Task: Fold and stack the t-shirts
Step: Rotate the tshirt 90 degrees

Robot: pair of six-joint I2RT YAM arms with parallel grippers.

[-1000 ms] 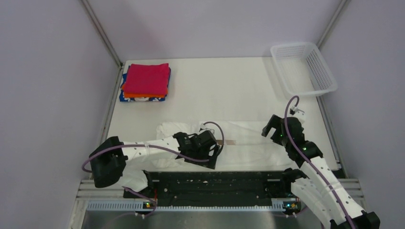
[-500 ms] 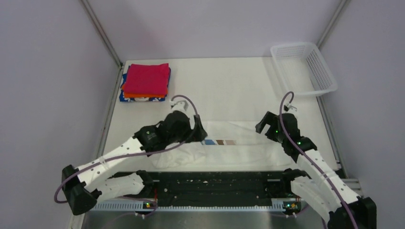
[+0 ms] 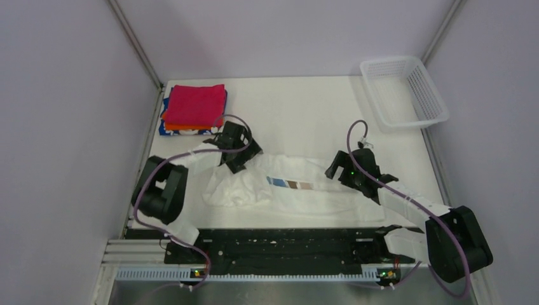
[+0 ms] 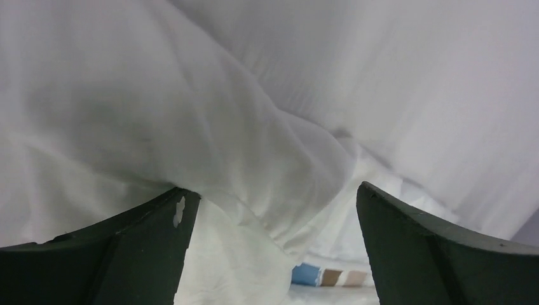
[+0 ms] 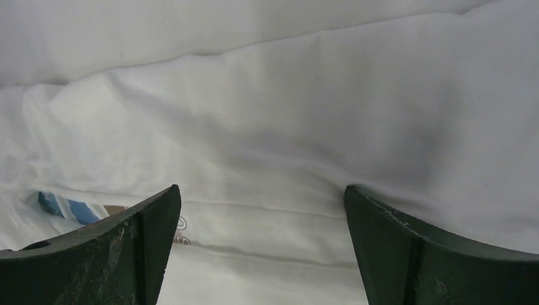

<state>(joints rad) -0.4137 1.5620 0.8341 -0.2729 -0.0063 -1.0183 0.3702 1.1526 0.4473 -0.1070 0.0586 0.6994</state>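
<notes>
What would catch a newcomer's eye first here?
The bright folded stack, magenta-red on top, in the far left corner stands out against the white table. Nearer, the white t-shirt with blue and brown stripes lies rumpled across the middle, the left gripper and right gripper open over its far edge.

I am viewing a white t-shirt (image 3: 330, 194) of soft, matt, creased cloth on a smooth matt white table (image 3: 299, 114). The left claw (image 4: 273, 248) and right claw (image 5: 264, 248) are showing dark, scuffed, matt plastic. A basket (image 3: 427, 95) is showing white plastic mesh.
</notes>
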